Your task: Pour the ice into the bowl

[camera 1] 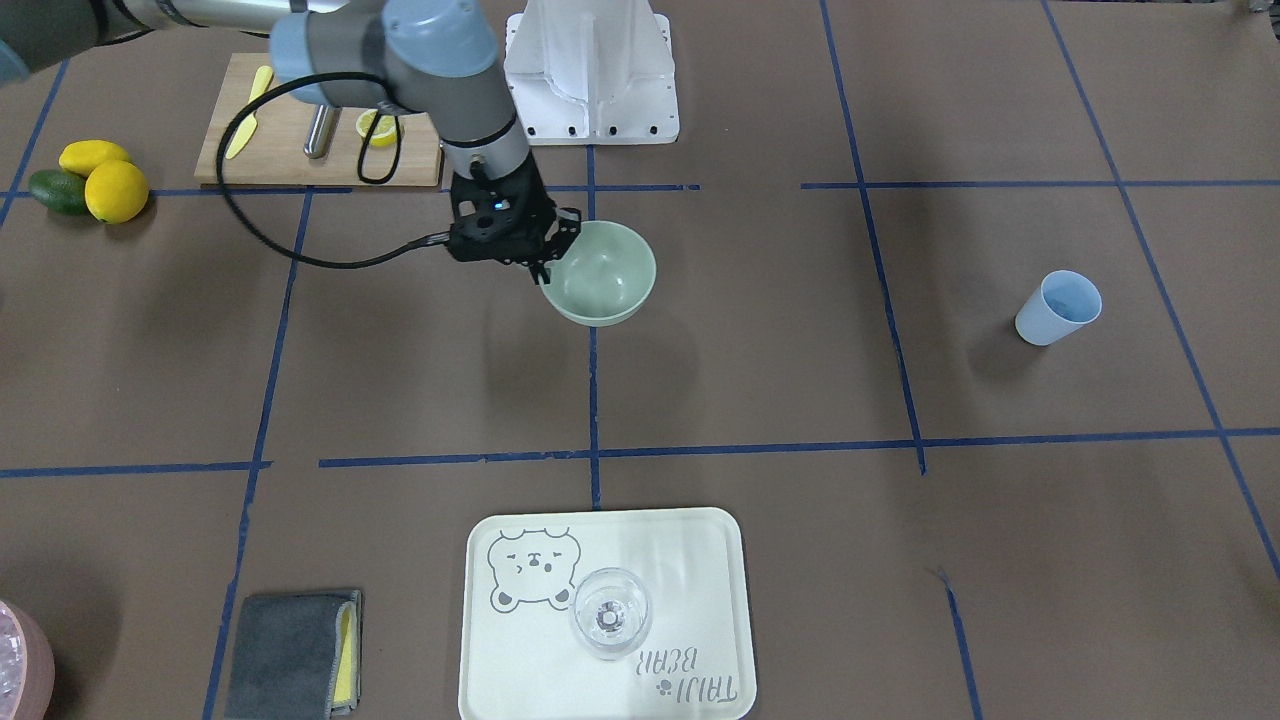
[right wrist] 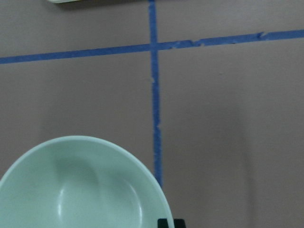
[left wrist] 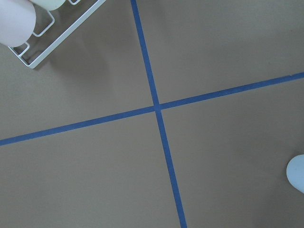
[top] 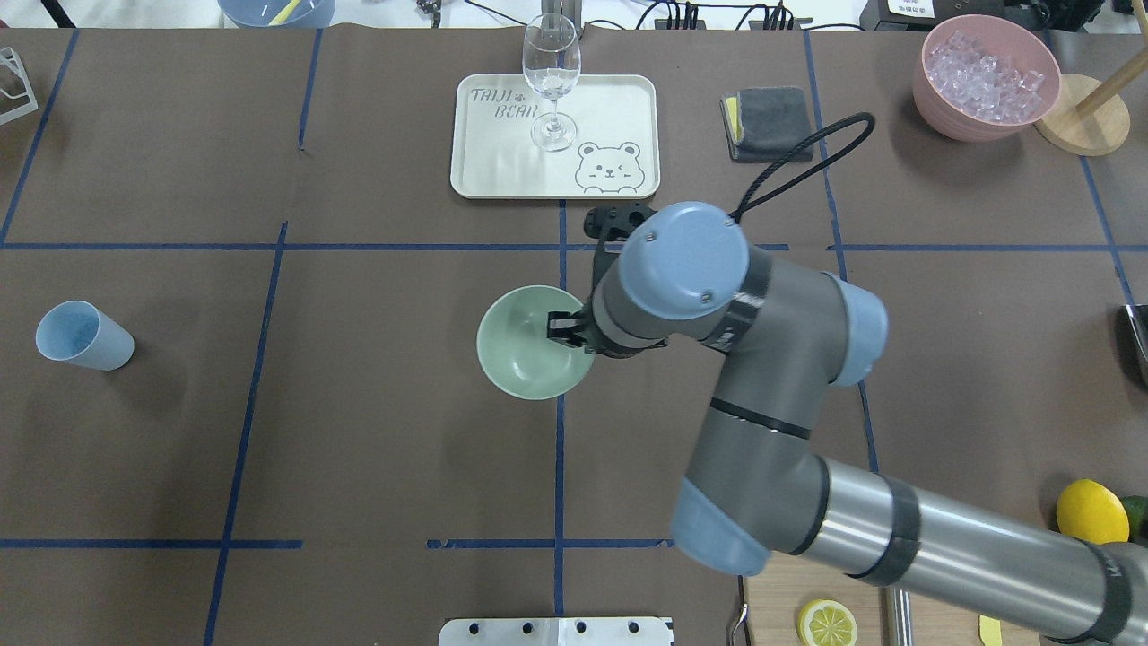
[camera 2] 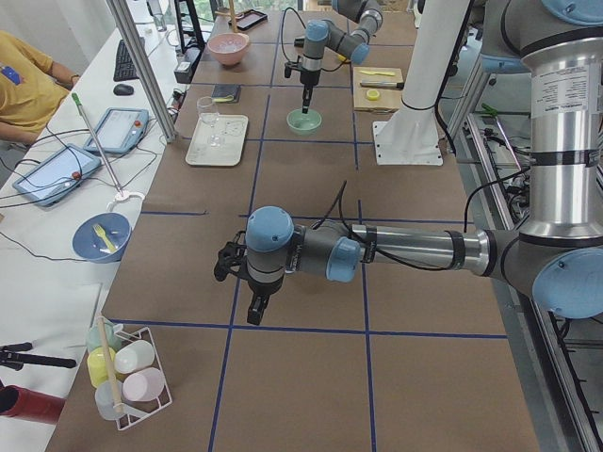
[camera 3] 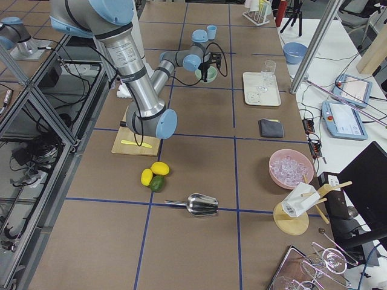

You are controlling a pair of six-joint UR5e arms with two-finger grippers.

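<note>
Brown counter (top: pixel 359 431): bowl placement under way.
The empty bowl (top: pixel 520 359) is at the overhead frame's centre, rim pinched by the right end effector (top: pixel 561 327); next it probably needs setting down, then cubes (top: pixel 987 70) from the pink container (top: pixel 949 117), upper right.

Legible text: "TAIJI BEAR", printed in grey outline capitals on two lines on the floor of the pale tray (top: pixel 641 112) on the worktop (top: pixel 359 404). It occupies one corner; a line-drawn bear face (top: pixel 608 166) occupies the diagonally opposite corner. The front-facing view shows the lettering inverted.
</note>
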